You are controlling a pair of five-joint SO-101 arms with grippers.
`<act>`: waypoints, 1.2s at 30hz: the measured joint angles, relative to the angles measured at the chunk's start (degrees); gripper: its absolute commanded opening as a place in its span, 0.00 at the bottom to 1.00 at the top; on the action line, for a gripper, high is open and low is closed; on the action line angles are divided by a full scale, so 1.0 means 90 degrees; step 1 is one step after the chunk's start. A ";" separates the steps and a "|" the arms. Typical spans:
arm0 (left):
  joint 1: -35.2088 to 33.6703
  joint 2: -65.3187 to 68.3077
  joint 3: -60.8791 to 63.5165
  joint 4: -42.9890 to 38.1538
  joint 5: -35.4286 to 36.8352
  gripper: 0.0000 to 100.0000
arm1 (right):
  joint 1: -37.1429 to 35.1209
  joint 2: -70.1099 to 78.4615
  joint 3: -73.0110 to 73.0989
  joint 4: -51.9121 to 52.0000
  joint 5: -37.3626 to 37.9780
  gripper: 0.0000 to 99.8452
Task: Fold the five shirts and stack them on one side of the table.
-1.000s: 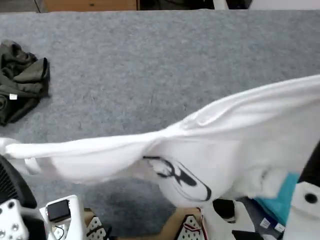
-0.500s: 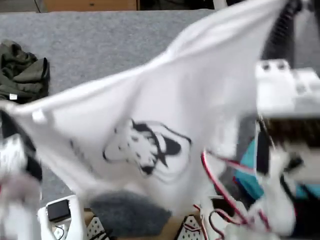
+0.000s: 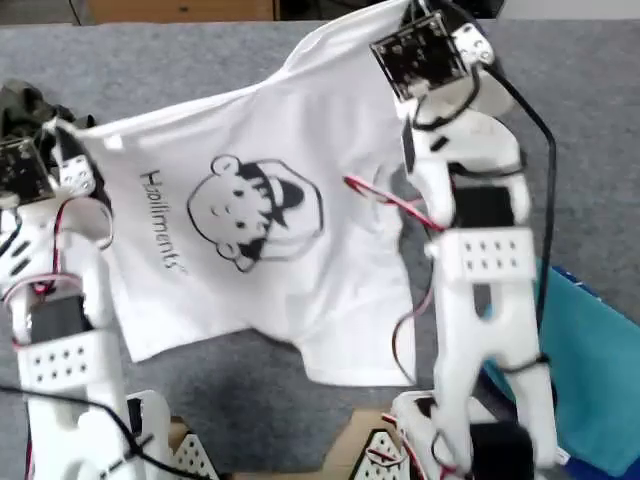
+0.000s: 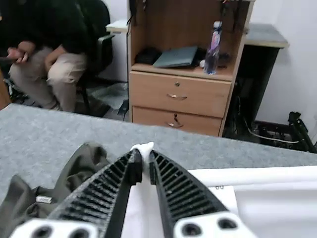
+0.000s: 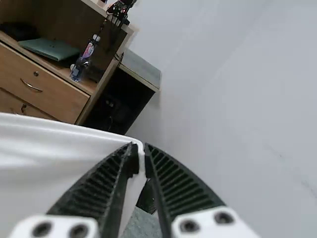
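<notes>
Half-hidden olive shirt (image 3: 18, 105) behind left arm (image 3: 60, 330); teal shirt (image 3: 600, 370) partly off-frame.

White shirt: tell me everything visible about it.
The white shirt looks like soft cotton, with a black cartoon face print facing the high camera. One edge is stretched taut between the left gripper and the right gripper, each shut on a corner. The rest hangs, lightly creased, over the gray table.

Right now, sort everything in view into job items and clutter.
Job:
white printed shirt, pinched by the left gripper and right gripper
olive shirt, crumpled
teal cloth, probably a shirt

Lying about:
wooden drawer cabinet
laptop
bottle
</notes>
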 measured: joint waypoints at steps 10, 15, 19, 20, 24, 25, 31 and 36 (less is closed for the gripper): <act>0.0147 0.3663 -0.2081 -0.0860 0.0000 0.02 | 0.0000 0.2637 -0.1934 0.0068 0.0000 0.00; 0.0147 0.4405 -0.2774 -0.0860 0.0000 0.02 | 0.0000 0.3087 -0.3009 0.1153 -0.0107 0.00; 0.0147 0.4435 -0.3048 -0.0234 0.0000 0.02 | 0.0000 0.3028 -0.3370 0.2217 -0.0576 0.00; 0.0147 0.4425 -0.3145 0.0107 0.0000 0.02 | 0.0000 0.2979 -0.3380 0.2549 -0.0625 0.00; 0.0147 0.4063 -0.3536 0.1748 0.0000 0.02 | 0.0000 0.2637 -0.3380 0.3888 -0.0674 0.00; 0.0147 0.3917 -0.3624 0.2178 0.0000 0.02 | 0.0000 0.2520 -0.3380 0.4239 -0.0664 0.00; 0.0147 0.2999 -0.3868 0.4190 0.0000 0.02 | 0.0010 0.2022 -0.3380 0.6066 -0.0264 0.00; 0.0225 0.2452 -0.3780 0.5167 -0.0029 0.02 | 0.0010 0.1592 -0.3380 0.7140 0.0000 0.00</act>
